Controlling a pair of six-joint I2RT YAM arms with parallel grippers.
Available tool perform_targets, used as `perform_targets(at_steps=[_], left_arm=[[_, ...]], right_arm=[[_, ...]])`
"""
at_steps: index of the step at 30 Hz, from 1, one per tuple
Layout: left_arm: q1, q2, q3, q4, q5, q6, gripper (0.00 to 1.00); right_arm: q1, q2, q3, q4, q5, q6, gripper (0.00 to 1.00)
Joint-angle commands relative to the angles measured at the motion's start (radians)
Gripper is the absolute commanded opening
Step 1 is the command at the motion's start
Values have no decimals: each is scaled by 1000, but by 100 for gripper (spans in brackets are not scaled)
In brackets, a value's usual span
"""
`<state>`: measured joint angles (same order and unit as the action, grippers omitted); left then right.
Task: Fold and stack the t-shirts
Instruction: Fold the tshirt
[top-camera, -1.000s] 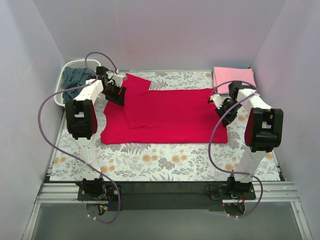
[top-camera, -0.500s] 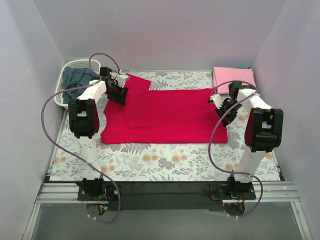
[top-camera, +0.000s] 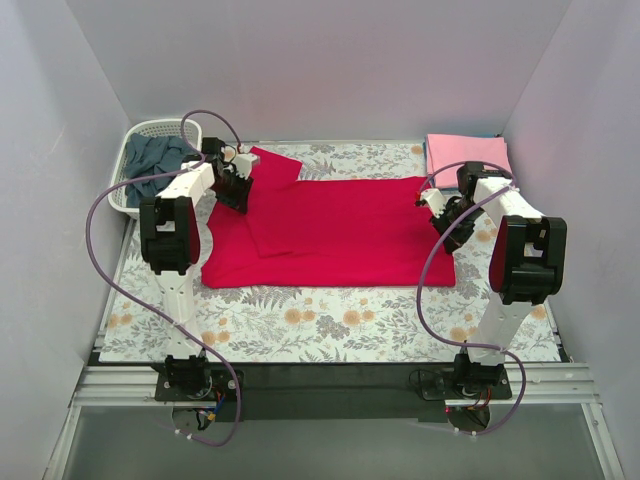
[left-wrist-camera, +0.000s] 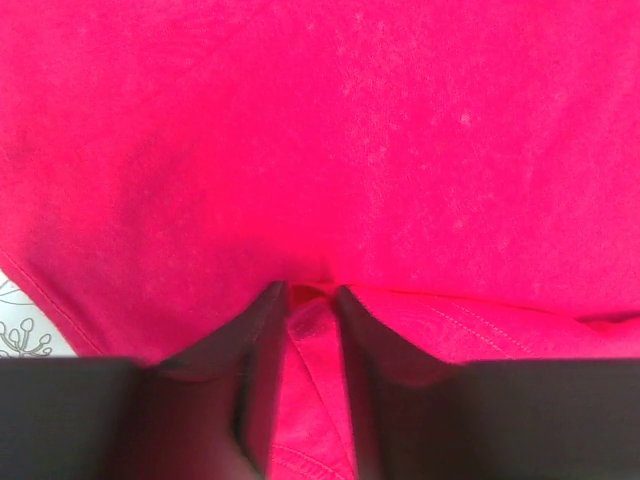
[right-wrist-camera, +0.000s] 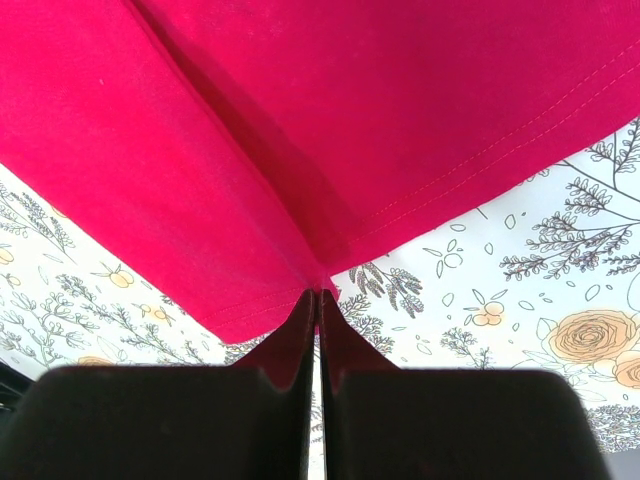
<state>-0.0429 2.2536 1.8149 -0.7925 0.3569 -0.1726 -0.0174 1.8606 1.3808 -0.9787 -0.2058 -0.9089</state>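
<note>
On the floral cloth (top-camera: 330, 320), the left gripper (left-wrist-camera: 305, 292) pinches a fold of the red t-shirt (top-camera: 350, 235); the right gripper (right-wrist-camera: 318, 293) pinches its edge.

We see a floral-patterned grey cloth (top-camera: 330, 320) spread flat. Plain pale walls (top-camera: 330, 70) rise behind and beside the cloth; a white lattice basket (top-camera: 158, 125) sits at its far left corner, a metal rail (top-camera: 330, 387) along its near edge.
</note>
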Motion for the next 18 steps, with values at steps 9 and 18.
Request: perform_targets(at_steps=[9,18], left_arm=[[0,-112,-23,-2,-13,7,0],[34,-221,-36,1,-9,10,0]], right_arm=[[-1,8,46,-31,-9,-31,1],[-1,-11,60,-32,-1,-38,1]])
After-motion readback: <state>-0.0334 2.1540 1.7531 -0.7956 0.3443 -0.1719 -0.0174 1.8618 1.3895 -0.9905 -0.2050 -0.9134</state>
